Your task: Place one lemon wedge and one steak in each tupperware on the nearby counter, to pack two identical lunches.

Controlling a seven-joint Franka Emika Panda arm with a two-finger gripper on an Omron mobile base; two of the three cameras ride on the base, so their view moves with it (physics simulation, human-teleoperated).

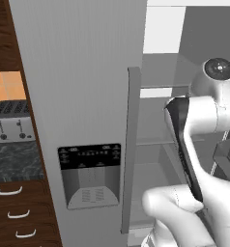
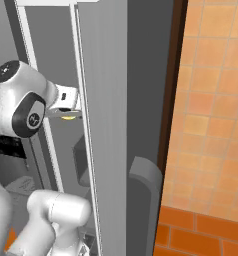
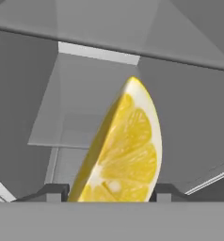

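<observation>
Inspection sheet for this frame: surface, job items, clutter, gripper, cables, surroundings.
Surface: black speckled counter at far left, above wooden drawers.
Job's things: one lemon wedge between the finger tips, inside the open fridge; steak and tupperware: nothing seen.
Clutter: toaster on the counter.
Grippers: gripper has a finger tip on each side of the wedge; contact cannot be told.
Cables: nothing seen.
Surroundings: grey fridge door with dispenser panel, fridge shelves, orange tiled wall.
</observation>
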